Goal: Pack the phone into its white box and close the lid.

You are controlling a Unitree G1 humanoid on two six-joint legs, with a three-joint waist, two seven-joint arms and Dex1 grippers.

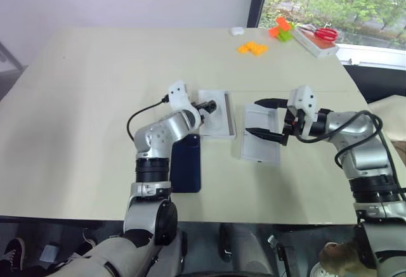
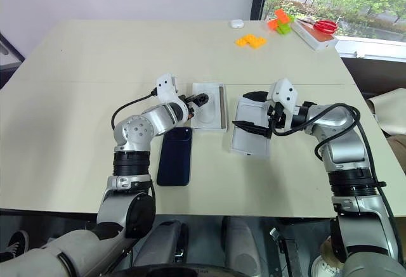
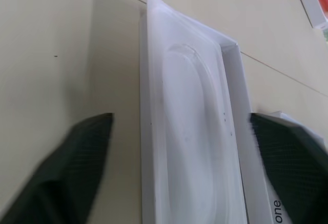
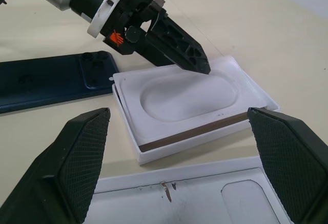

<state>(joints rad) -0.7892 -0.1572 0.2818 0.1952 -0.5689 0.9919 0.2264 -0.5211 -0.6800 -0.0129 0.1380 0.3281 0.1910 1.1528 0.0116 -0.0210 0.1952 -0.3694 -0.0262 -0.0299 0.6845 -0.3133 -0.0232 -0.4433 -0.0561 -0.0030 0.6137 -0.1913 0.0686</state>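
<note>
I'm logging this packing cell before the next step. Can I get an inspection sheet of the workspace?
Surface: beige table, flat.
Job's things: phone face down on the table beside the white box, which holds a white insert with an oblong recess; lid lying inside-up.
Clutter: orange blocks, scissors, small white object at the far edge.
Grippers: left gripper open over the box; right gripper open over the lid.
Cables: black cable on left wrist.
Surroundings: window, greenery outside.
</note>
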